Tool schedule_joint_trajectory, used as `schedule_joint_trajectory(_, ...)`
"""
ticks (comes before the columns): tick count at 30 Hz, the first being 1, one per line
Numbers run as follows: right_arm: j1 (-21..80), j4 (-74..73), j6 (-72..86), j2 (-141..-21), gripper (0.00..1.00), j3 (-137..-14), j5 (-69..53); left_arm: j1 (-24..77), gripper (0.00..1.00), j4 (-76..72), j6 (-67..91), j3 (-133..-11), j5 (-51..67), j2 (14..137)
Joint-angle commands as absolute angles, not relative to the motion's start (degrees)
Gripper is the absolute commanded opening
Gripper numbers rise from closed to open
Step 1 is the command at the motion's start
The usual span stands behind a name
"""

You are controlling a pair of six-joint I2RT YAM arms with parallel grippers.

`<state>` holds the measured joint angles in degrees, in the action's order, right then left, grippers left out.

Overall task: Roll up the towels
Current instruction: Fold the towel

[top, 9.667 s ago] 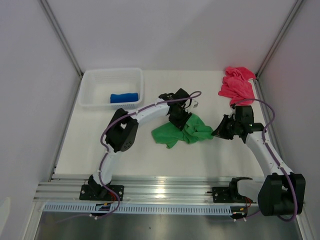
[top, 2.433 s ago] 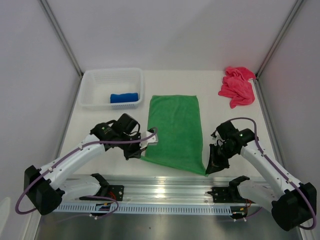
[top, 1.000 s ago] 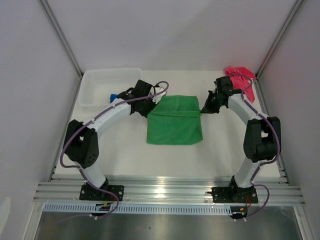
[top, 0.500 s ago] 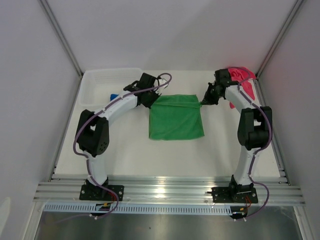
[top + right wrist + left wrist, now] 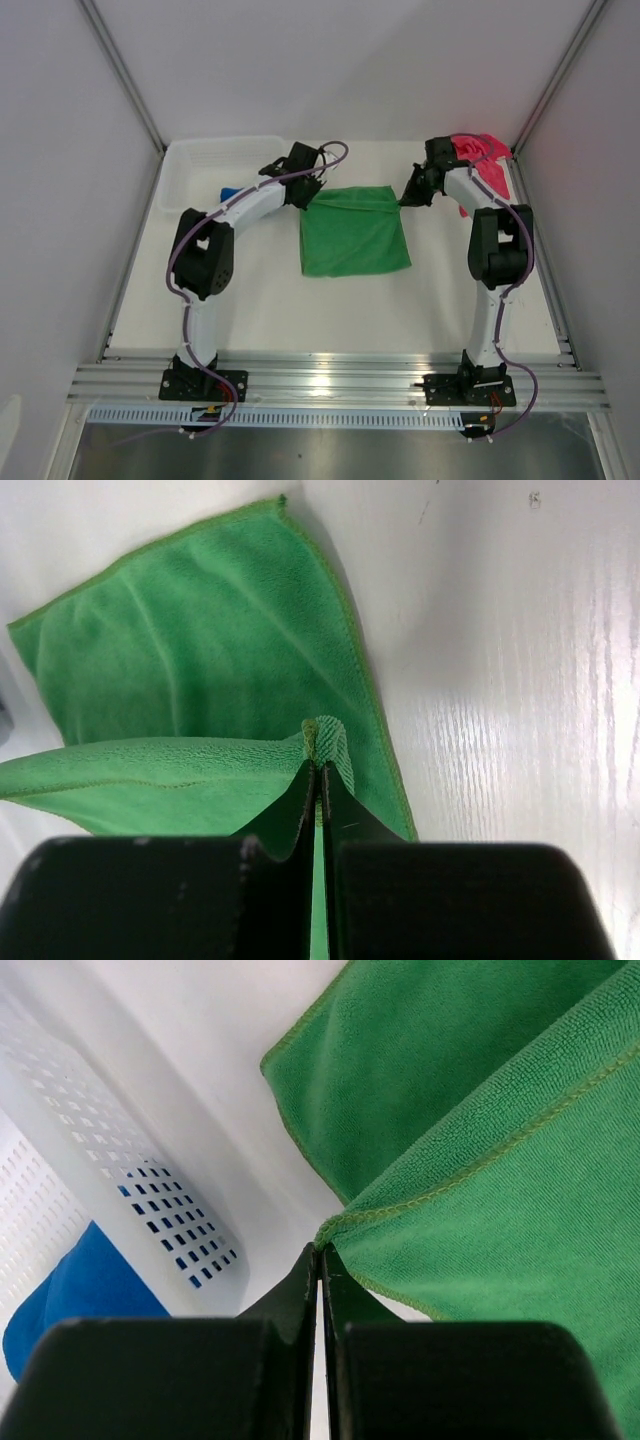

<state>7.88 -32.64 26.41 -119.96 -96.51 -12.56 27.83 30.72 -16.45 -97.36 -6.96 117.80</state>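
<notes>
The green towel (image 5: pixel 355 232) lies folded over on itself at the table's middle. Its upper layer is lifted at the far edge. My left gripper (image 5: pixel 308 197) is shut on the far left corner of the green towel (image 5: pixel 480 1160), pinching the hem at its tips (image 5: pixel 321 1250). My right gripper (image 5: pixel 404 199) is shut on the far right corner, where a small fold of green towel (image 5: pixel 200 670) bunches above its tips (image 5: pixel 318 765). The blue towel (image 5: pixel 228 191) lies rolled in the basket, mostly hidden by the left arm. The pink towel (image 5: pixel 490 165) lies crumpled behind the right arm.
The white plastic basket (image 5: pixel 190 175) stands at the back left, and its perforated wall (image 5: pixel 120 1190) is close beside the left gripper. Grey walls close in the table on three sides. An aluminium rail (image 5: pixel 330 378) runs along the near edge.
Both grippers have carried the towel's corners from the near side to the far side, folding it in half. Over the last second they moved a little further back.
</notes>
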Motion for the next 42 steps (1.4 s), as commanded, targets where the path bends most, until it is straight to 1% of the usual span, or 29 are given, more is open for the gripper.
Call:
schedule_joint_trajectory(1,7.8,-30.4,28.6,-122.3,0.00,-99.8,-12.7,27.2,0.01,29.2,-14.7,-101.9,-9.8,120.5)
schedule_joint_trajectory(12,7.9,-27.1,32.2,-123.2,0.00,-102.0,-10.5,27.2,0.01,28.1,-14.5,-105.7,-13.1,123.7)
schedule_joint_trajectory(23,7.9,-25.9,33.7,-124.5,0.00,-103.3,-10.5,27.0,0.01,27.9,-15.0,-107.7,-13.2,125.3)
schedule_joint_trajectory(24,7.9,-25.4,34.0,-124.7,0.02,-103.2,-10.7,26.9,0.01,27.9,-15.0,-107.8,-13.2,125.5)
schedule_joint_trajectory(25,7.9,-25.0,34.6,-124.9,0.06,-102.8,-11.0,26.9,0.02,28.0,-15.4,-108.6,-13.6,125.8)
schedule_joint_trajectory(26,7.9,-23.1,34.8,-125.2,0.24,-102.6,-11.6,26.9,0.06,29.0,-15.4,-109.6,-14.0,127.2)
schedule_joint_trajectory(27,7.9,-22.2,35.1,-126.1,0.31,-102.6,-13.2,26.9,0.11,30.0,-15.3,-110.6,-14.1,128.0)
schedule_joint_trajectory(28,8.0,-21.5,35.5,-126.7,0.37,-103.3,-13.8,26.9,0.26,31.4,-15.3,-112.6,-15.3,128.8)
schedule_joint_trajectory(29,7.9,-21.4,35.7,-127.6,0.42,-103.9,-14.1,26.9,0.37,31.9,-15.4,-114.2,-16.0,130.3)
schedule_joint_trajectory(30,7.9,-21.7,35.6,-128.4,0.44,-104.6,-14.2,26.9,0.45,32.3,-15.5,-115.6,-16.9,131.0)
schedule_joint_trajectory(31,7.8,-23.4,35.5,-129.9,0.46,-105.5,-14.0,26.9,0.56,32.9,-15.4,-116.3,-17.7,131.6)
schedule_joint_trajectory(32,7.8,-24.6,34.6,-130.6,0.48,-107.5,-13.7,26.9,0.58,34.4,-15.5,-117.7,-18.7,132.2)
schedule_joint_trajectory(34,7.5,-27.3,33.1,-130.8,0.49,-109.0,-12.0,26.8,0.60,35.8,-14.9,-118.7,-19.2,132.8)
schedule_joint_trajectory(37,6.9,-28.6,29.5,-127.7,0.50,-108.4,-9.9,26.4,0.65,38.6,-12.4,-120.1,-19.1,131.8)
schedule_joint_trajectory(39,5.7,-30.2,26.7,-125.6,0.50,-107.7,-9.2,26.3,0.65,42.2,-10.6,-121.7,-16.9,130.7)
schedule_joint_trajectory(41,4.8,-32.6,25.1,-121.9,0.50,-106.3,-9.2,26.4,0.62,43.4,-10.6,-120.0,-13.3,126.2)
schedule_joint_trajectory(42,4.0,-33.4,23.1,-120.5,0.50,-103.7,-9.2,26.5,0.62,44.0,-10.8,-118.7,-8.6,124.4)
